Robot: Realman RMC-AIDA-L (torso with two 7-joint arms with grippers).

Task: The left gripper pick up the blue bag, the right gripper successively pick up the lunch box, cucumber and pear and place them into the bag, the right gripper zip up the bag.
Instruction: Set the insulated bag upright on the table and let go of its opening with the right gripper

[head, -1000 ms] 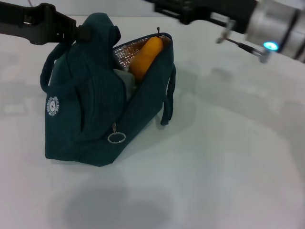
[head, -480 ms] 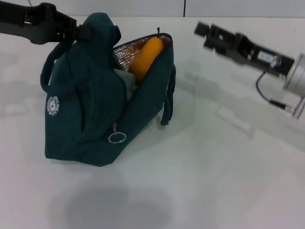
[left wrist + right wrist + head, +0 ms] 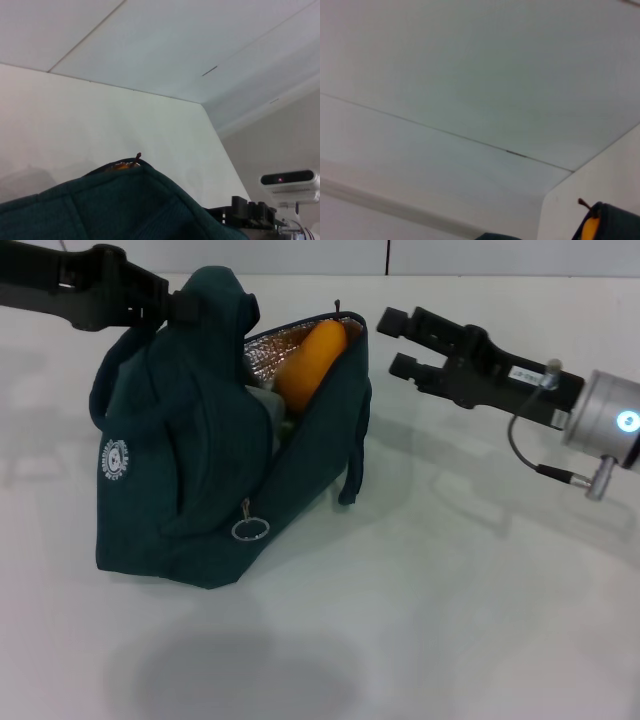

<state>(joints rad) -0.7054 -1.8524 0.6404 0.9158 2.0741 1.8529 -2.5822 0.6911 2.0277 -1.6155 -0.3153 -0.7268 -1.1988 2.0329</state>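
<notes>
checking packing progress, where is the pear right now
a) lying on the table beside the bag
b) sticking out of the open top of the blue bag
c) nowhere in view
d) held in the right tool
b: the pear pokes out of the open, foil-lined mouth of the blue bag, while the right tool hovers open and empty beside the bag.

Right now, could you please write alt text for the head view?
A blue bag stands unzipped with a pear poking out. The left gripper holds its top; the open right gripper is beside the opening.
</notes>
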